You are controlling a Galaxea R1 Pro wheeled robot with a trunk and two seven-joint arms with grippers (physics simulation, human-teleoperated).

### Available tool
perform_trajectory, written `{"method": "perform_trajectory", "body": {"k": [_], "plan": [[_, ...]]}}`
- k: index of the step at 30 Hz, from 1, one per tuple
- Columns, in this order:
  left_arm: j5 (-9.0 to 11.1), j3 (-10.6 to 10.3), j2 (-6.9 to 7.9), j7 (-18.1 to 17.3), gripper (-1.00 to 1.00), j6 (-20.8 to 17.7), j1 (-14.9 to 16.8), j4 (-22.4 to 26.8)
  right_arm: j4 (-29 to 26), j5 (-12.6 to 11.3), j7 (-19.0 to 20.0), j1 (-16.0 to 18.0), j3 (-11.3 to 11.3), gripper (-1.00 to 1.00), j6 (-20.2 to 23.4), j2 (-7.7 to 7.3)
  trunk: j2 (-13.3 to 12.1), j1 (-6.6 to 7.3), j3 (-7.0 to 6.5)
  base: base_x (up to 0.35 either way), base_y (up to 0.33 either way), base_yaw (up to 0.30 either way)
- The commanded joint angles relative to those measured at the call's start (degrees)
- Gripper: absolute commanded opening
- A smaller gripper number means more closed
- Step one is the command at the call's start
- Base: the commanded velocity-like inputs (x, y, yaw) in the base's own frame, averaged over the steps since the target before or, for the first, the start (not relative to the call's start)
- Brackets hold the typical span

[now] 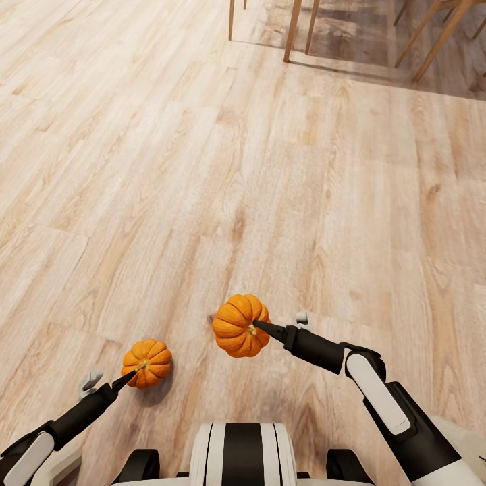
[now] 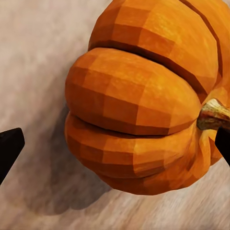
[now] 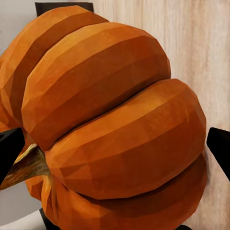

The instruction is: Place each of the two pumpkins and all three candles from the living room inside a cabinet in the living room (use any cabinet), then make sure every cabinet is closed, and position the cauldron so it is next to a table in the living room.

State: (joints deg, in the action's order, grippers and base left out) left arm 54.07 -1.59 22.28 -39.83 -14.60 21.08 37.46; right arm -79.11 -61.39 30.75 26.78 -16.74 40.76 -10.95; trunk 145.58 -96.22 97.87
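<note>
Pumpkins, two, one at each gripper, seen over a pale wood-plank floor (image 1: 202,169) with chair legs (image 1: 293,30) at the far edge of the head view.

We note the right gripper (image 1: 260,329) meeting its pumpkin (image 1: 239,325) at the stem end; this pumpkin sits higher in the head view than the other and looks lifted clear of the floor. In the right wrist view the fruit (image 3: 110,120) bulges between two dark fingertips (image 3: 9,155), so we judge the fingers clamped on it.

The left gripper (image 1: 128,378) touches the second pumpkin (image 1: 147,362) near its stem. In the left wrist view this pumpkin (image 2: 139,105) throws a shadow onto the planks directly beneath. One fingertip (image 2: 9,148) stands apart from the rind, the other is by the stem (image 2: 213,115). Whether it is gripped or merely bracketed we cannot tell.

Our reading: the right pumpkin is carried stem-toward-wrist for transport to a cabinet.

Materials: rinds are glossy orange, deeply ribbed and faceted; stems are short, tan-brown, woody. The floor is matte with streaked grain. The robot's white-and-black trunk (image 1: 243,452) is smooth and hard.
</note>
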Motion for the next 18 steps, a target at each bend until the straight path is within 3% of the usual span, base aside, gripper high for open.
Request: {"method": "perform_trajectory", "body": {"k": [1,18], "plan": [[0.60,-0.16,0.05,-0.07,1.00,-0.43,0.02,-0.01,-0.03,-0.31,-0.08,0.03,-0.01,-1.00,0.25,-0.03,0.01,0.01,0.03,0.000,-0.002,0.000],[0.67,-0.16,0.05,-0.07,1.00,-0.43,0.02,-0.01,0.18,-0.31,-0.14,0.03,-0.05,-1.00,0.22,-0.03,0.01,0.01,0.03,0.042,-0.009,0.000]]}}
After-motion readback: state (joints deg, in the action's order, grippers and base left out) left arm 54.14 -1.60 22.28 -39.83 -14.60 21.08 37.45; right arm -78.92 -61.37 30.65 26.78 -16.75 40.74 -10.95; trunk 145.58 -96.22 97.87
